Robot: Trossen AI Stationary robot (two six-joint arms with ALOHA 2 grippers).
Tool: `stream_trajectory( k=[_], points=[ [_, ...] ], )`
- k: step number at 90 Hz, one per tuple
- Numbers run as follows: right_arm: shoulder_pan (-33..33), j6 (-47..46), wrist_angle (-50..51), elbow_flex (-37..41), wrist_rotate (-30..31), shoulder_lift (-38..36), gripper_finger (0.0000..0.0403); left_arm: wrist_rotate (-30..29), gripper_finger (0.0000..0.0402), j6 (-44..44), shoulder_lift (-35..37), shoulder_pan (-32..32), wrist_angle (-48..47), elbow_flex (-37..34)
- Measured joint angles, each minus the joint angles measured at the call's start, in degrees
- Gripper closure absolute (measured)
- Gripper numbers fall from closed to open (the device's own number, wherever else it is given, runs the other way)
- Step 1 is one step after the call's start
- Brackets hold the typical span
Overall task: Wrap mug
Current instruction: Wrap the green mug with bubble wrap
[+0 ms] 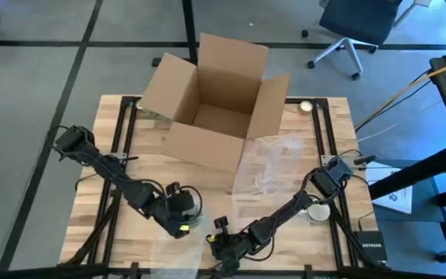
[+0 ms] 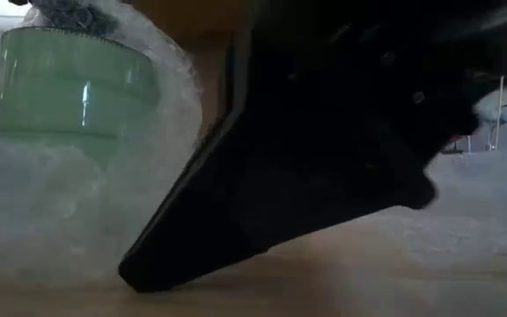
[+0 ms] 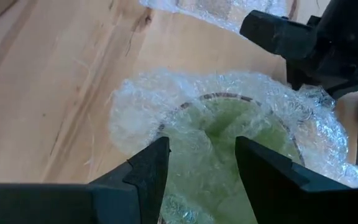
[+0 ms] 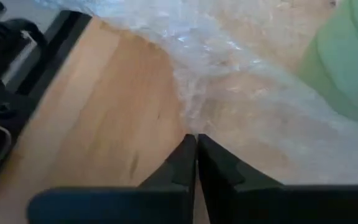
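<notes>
A green mug stands upright near the table's front edge, bundled in clear bubble wrap. My left gripper comes down on it, fingers parted over its wrapped opening. Just right of it, my right gripper is shut, its tips low at the table beside the wrap's edge. More of the wrap lies spread toward the right of the table. My left gripper holds its two fingers apart over the mug's wrapped top, coming slanting from above. The rim shows beyond the fingers. My right gripper's shut fingertips meet the wrap's edge on the table. Whether a layer is caught between them cannot be told.
An open cardboard box stands at the far middle of the table. A small pale round thing lies at the far right and another beside the right arm. A black device sits at the near right corner.
</notes>
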State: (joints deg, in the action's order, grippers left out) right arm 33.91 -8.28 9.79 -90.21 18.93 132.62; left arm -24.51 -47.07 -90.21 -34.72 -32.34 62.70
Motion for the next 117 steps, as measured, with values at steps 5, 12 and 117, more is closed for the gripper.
stream_trajectory(
  k=[5, 12, 117],
  points=[
    [0.1, 0.0, 2.3, 0.1, -0.9, -0.9, 0.0402, 0.0, 0.0231, 0.0, 0.0, 0.0, 0.0, 0.0],
    [0.2, 0.2, 5.8, 0.1, -3.5, -2.2, 0.0402, 0.0, 0.0231, 0.2, 0.0, 0.0, 0.0, 0.0],
    [3.0, -27.2, 17.2, 4.0, -11.2, -14.2, 0.0263, 2.0, 0.0231, -7.5, 9.1, -5.3, -10.0, 2.6]
  ],
)
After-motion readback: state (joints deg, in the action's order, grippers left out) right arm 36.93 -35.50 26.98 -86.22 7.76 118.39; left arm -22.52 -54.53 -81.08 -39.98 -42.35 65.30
